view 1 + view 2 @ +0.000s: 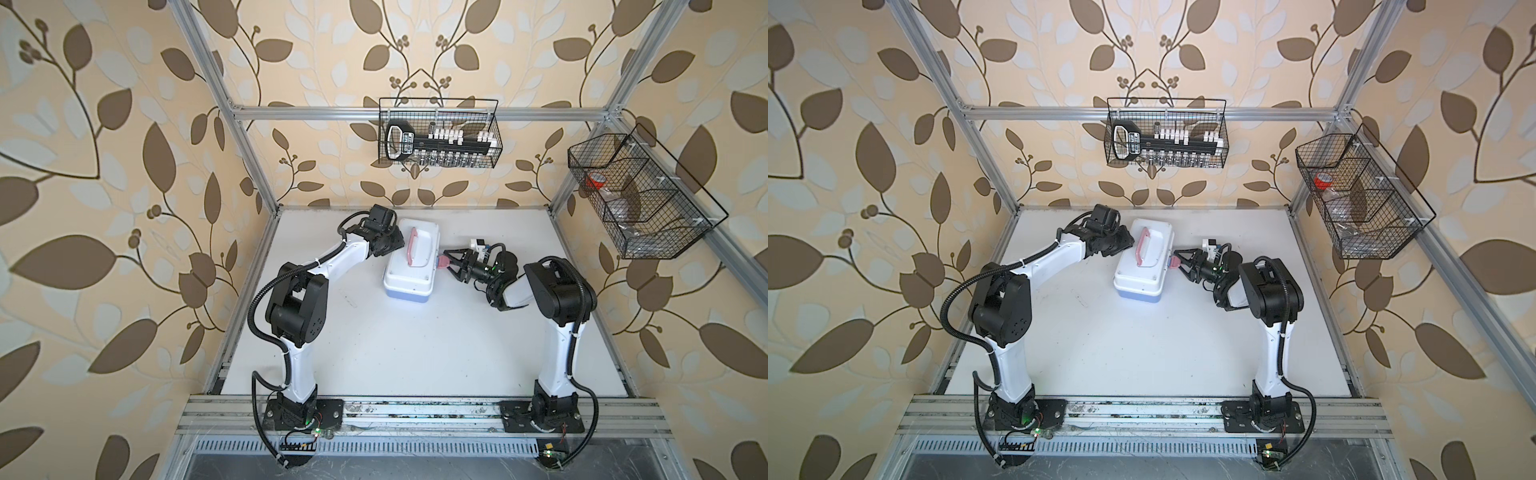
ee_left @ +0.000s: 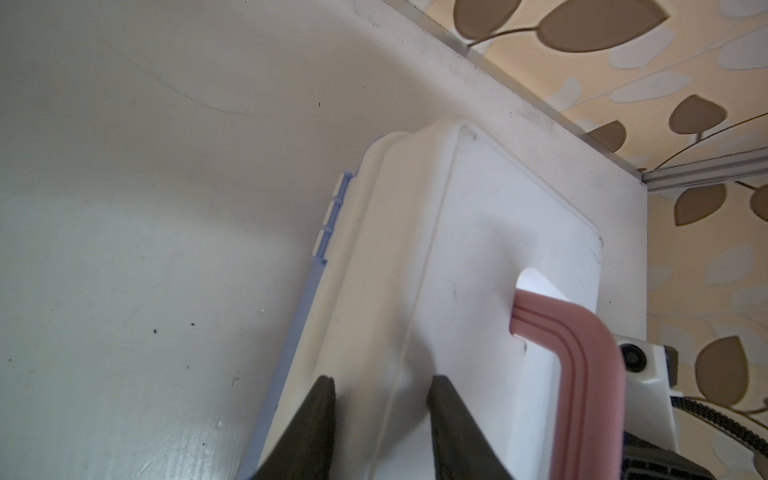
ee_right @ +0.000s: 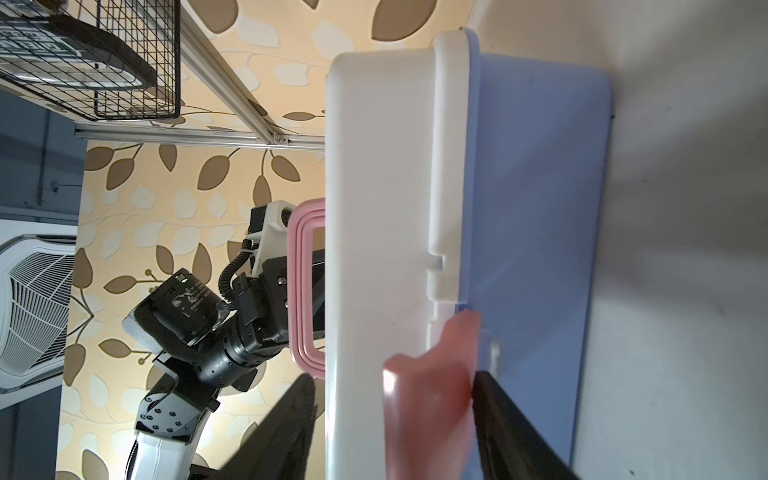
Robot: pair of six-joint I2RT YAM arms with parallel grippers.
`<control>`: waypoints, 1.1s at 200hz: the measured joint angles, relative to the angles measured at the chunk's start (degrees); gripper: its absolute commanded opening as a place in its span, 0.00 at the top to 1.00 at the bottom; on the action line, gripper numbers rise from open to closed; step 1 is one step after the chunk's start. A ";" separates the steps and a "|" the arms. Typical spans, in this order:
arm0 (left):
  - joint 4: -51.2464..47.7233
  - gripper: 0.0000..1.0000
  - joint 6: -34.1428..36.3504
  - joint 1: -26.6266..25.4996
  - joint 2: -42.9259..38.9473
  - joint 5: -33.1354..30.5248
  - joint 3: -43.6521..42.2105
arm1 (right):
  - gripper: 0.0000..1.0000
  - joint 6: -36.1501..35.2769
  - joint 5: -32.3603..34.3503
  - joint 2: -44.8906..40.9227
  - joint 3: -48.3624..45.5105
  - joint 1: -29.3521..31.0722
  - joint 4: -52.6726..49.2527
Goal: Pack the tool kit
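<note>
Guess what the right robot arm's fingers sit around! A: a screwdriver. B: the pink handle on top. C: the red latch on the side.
C: the right wrist view shows the right fingers spread on either side of the red latch on the tool kit.

Smooth plastic case [image 1: 405, 278], matt table [image 1: 415, 353]

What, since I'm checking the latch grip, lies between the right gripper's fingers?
The case's latch sits between the right gripper's fingers, jaws apart, one finger against its edge. The right wrist view shows this; both top views agree.
</note>
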 measured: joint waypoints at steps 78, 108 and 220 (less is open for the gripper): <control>0.09 0.61 -0.02 0.00 0.02 0.00 0.00 | 0.62 0.28 -0.20 -0.02 -0.35 0.59 0.57; 0.11 0.61 -0.04 0.00 0.04 0.00 0.00 | 0.64 0.31 -0.17 -0.02 -0.33 1.07 0.63; 0.11 0.61 -0.07 0.00 0.11 -0.07 0.11 | 0.46 -3.43 0.07 -0.02 0.79 2.03 -5.90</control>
